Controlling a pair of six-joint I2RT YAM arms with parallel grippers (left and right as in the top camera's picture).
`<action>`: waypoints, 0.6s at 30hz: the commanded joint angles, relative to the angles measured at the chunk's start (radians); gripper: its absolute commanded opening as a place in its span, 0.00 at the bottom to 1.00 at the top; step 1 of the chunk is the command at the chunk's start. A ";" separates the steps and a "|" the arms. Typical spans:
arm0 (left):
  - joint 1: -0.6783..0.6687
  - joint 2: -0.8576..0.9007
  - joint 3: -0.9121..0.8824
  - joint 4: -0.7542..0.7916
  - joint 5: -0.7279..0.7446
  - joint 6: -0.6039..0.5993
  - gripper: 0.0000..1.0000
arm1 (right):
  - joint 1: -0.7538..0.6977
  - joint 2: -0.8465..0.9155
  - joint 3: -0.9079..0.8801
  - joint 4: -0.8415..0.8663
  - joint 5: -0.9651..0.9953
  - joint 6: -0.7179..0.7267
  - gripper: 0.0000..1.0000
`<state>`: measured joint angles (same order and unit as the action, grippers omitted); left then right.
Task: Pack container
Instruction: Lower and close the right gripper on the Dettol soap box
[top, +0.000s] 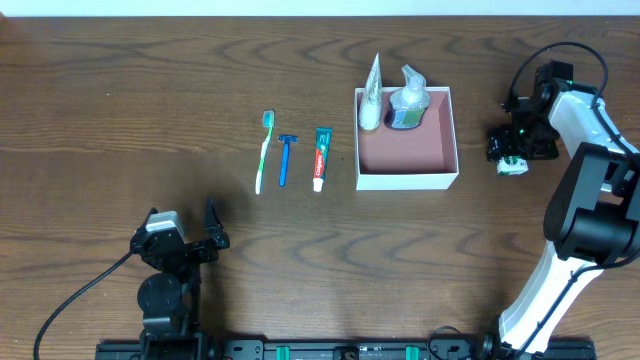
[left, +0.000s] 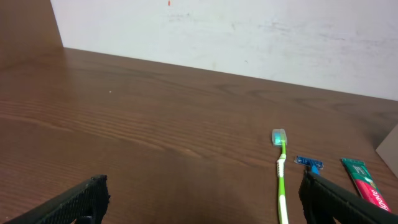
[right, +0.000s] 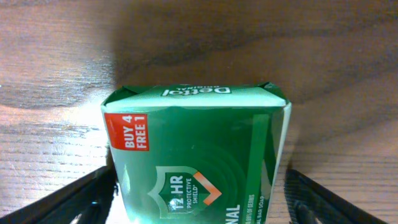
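Observation:
The container (top: 444, 130), a white square box with a pink inside, lies right of centre and holds a white tube (top: 371, 100) and a clear bottle (top: 407, 105) at its far side. My right gripper (top: 513, 152) hangs to its right, over a green soap box (top: 513, 165). In the right wrist view the soap box (right: 196, 155) lies on the table between the open fingers (right: 317, 196), with a gap on the right side. My left gripper (top: 181, 215) rests open and empty near the front left. Left of the container lie a green toothbrush (top: 264, 150), a blue razor (top: 286, 158) and a toothpaste tube (top: 320, 157).
The left wrist view shows the open left gripper (left: 204, 186), with the toothbrush (left: 283, 174), razor (left: 309, 163) and toothpaste (left: 364, 180) ahead on the right, and a white wall behind the table's far edge. The right arm's white body (top: 590, 200) stands at the right.

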<state>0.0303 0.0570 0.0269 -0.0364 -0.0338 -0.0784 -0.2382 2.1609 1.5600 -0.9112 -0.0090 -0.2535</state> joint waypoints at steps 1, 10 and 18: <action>0.004 0.000 -0.023 -0.034 -0.027 -0.001 0.98 | -0.005 0.018 -0.010 0.003 -0.011 0.006 0.82; 0.004 0.000 -0.023 -0.034 -0.027 -0.001 0.98 | -0.003 0.018 -0.010 0.006 -0.010 0.041 0.65; 0.004 0.000 -0.023 -0.034 -0.027 -0.001 0.98 | -0.002 0.010 0.021 -0.024 -0.010 0.065 0.53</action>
<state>0.0303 0.0570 0.0269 -0.0364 -0.0338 -0.0784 -0.2382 2.1612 1.5600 -0.9199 -0.0113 -0.2119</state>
